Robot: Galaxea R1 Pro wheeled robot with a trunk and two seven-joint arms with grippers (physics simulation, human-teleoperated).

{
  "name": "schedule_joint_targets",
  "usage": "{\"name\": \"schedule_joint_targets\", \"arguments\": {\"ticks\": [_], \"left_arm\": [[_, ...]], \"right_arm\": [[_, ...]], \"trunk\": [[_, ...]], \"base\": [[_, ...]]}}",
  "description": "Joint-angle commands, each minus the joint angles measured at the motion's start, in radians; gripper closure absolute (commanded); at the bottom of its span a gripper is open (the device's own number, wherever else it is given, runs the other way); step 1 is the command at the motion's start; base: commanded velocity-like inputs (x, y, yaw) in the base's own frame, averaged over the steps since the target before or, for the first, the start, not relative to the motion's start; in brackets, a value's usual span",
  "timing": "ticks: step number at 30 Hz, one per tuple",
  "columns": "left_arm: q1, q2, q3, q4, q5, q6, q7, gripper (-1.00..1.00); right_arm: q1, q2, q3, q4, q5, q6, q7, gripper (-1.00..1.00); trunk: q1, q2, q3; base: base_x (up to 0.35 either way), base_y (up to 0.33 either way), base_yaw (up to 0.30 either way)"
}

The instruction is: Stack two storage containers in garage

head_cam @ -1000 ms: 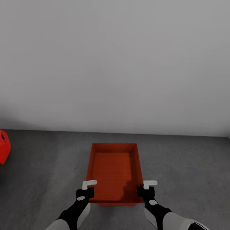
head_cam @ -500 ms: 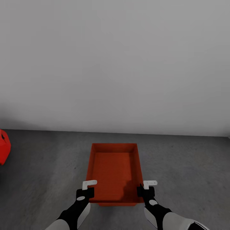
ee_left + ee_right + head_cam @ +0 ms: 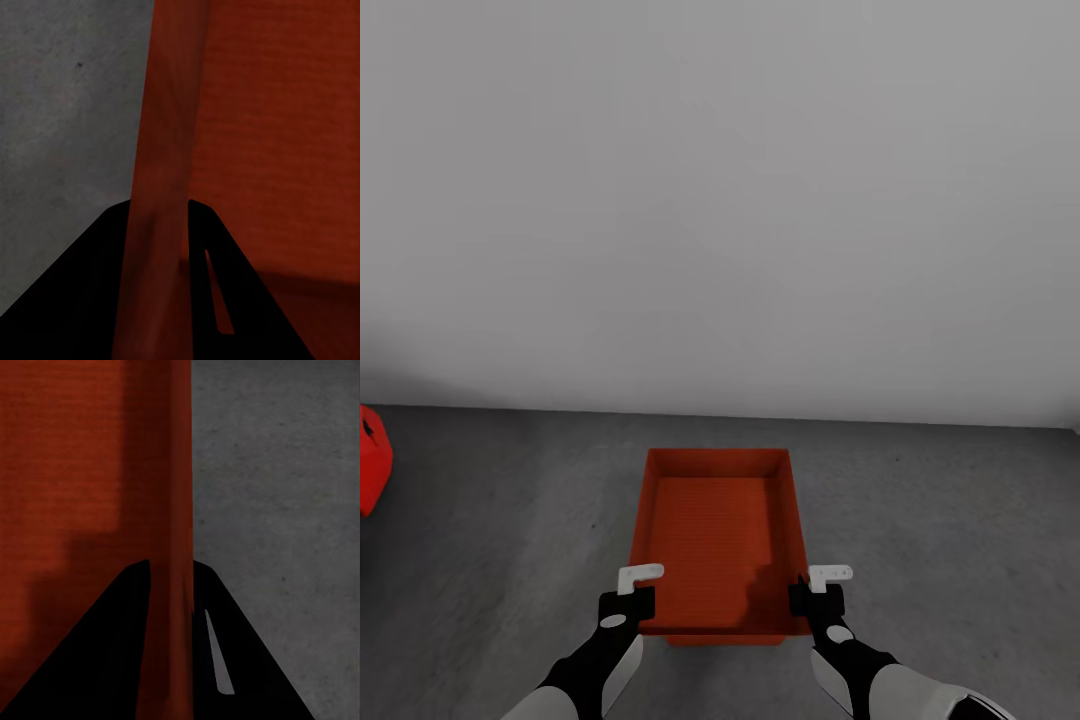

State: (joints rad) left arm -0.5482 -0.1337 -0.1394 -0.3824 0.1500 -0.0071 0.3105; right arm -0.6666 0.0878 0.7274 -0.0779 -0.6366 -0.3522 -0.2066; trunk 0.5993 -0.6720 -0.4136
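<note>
An orange-red storage container (image 3: 720, 530), lidless with a ribbed bottom, lies lengthwise before me over the dark grey garage floor (image 3: 940, 520). Whether it rests on the floor or hangs just above it, I cannot tell. My left gripper (image 3: 632, 600) is shut on its left side wall near the close end. My right gripper (image 3: 810, 598) is shut on the right wall opposite. The left wrist view has the thin wall (image 3: 161, 187) running between the black fingers of the left gripper (image 3: 161, 247). In the right wrist view the other wall (image 3: 176, 510) sits likewise in the right gripper (image 3: 171, 600).
A plain pale grey wall (image 3: 720, 200) stands a short way beyond the container's far end. A bright red object (image 3: 372, 470) pokes in at the left edge, on the floor. Bare concrete stretches to both sides of the container.
</note>
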Motion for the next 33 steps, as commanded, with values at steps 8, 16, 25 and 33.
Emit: {"name": "schedule_joint_targets", "arguments": {"ticks": [8, 16, 25, 33], "left_arm": [[-0.001, 0.045, 0.032, -0.001, 0.005, -0.001, 0.01, 1.0], [-0.001, 0.043, 0.034, 0.0, 0.006, 0.0, 0.01, 1.0], [-0.001, 0.044, 0.039, 0.0, 0.007, 0.0, 0.007, 1.0], [-0.001, 0.042, 0.04, 0.001, 0.008, 0.001, 0.01, 1.0]], "right_arm": [[-0.001, -0.008, -0.044, 0.0, -0.009, -0.004, 0.001, 1.0], [-0.001, -0.007, -0.044, 0.0, -0.008, -0.005, 0.001, 1.0], [-0.001, -0.006, -0.043, 0.0, -0.008, -0.005, 0.001, 1.0], [-0.001, -0.006, -0.044, 0.0, -0.008, -0.006, 0.001, 1.0]], "trunk": [[0.0, -0.001, -0.001], [0.0, -0.001, -0.001], [0.0, -0.001, -0.001], [0.0, -0.001, -0.001]], "base": [[0.0, -0.001, 0.0], [0.0, 0.0, 0.0], [0.0, 0.0, 0.0], [0.0, 0.0, 0.0]]}}
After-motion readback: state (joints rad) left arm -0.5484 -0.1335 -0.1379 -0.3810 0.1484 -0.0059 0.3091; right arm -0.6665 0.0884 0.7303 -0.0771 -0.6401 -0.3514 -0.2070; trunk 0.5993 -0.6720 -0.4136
